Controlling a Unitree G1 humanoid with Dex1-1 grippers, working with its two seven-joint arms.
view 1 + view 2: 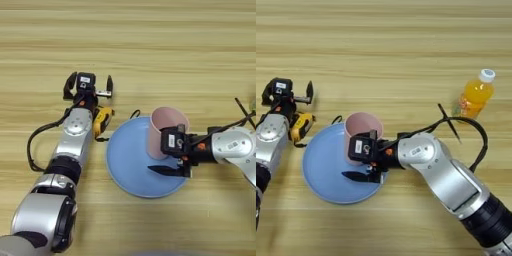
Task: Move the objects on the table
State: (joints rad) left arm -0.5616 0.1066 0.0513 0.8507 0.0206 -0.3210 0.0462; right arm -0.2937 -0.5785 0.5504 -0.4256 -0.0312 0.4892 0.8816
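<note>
Pink cup (362, 131) stands upright on the blue plate (321, 170), and my right gripper (367, 159) is opening beside it. My left gripper (88, 88) hovers above the table (150, 50) beside the plate, fingers spread, holding nothing. Orange-drink bottle (475, 95) stands far right, black stick (448, 122) near it.

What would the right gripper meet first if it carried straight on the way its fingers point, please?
The right gripper points toward picture left, at the pink cup standing on the blue plate; probably the cup comes first, though depth is unclear.
</note>
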